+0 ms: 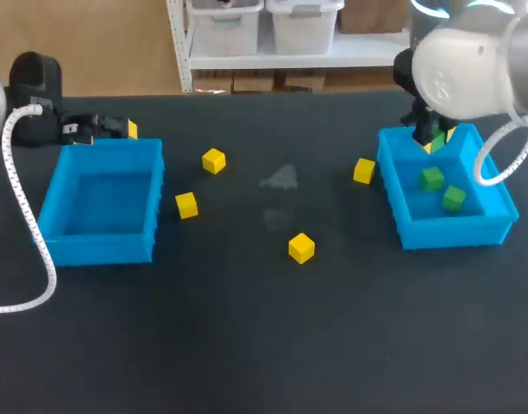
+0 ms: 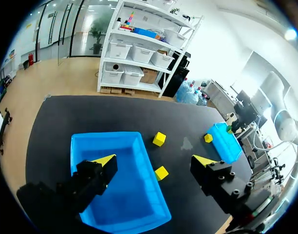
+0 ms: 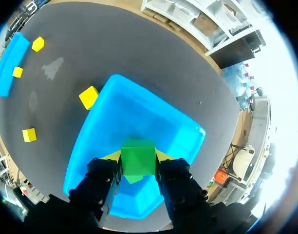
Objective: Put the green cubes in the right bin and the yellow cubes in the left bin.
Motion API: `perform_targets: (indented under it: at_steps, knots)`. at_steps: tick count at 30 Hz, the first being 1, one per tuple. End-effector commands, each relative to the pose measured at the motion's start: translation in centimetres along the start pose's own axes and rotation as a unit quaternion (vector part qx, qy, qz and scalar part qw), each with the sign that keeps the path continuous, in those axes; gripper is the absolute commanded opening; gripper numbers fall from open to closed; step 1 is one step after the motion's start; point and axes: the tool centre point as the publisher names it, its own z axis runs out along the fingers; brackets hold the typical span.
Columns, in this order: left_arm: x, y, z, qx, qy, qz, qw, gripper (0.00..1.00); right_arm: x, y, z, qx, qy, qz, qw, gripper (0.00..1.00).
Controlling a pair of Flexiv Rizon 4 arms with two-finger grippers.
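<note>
Since the right claw hangs over the far end of the right bin pinching a green cube, the head view puts the task at the release of the last green one. As judged, the next move calls only for parting the fingers so that it drops within the walls. Counted here: three green cubes, the held one plus two green cubes lying in that bin. There are four yellow cubes, all loose on the tabletop, with one yellow cube just beside the right bin. The left bin holds none, so by this reckoning every yellow transfer is outstanding. Left wrist view: the left claw is spread and empty, near the left bin's rim, with three yellow cubes visible ahead of it. Right wrist view: both fingers press the green cube from two sides, directly above the right bin's floor, and four yellow cubes lie outside the bin.
</note>
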Motion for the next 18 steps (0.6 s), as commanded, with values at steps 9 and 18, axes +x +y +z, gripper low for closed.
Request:
perform_targets:
  at_steps: [9, 18]
  knots:
    - [0.11, 0.22, 0.00, 0.005, -0.003, 0.001, 1.000, 1.00, 0.77, 0.61, 0.05, -0.001, -0.117, 0.014, 0.993, 1.00]
    - [0.11, 0.22, 0.00, 0.005, -0.003, 0.001, 1.000, 1.00, 0.96, 0.93, -0.47, -0.004, -0.136, 0.020, 0.990, 1.00]
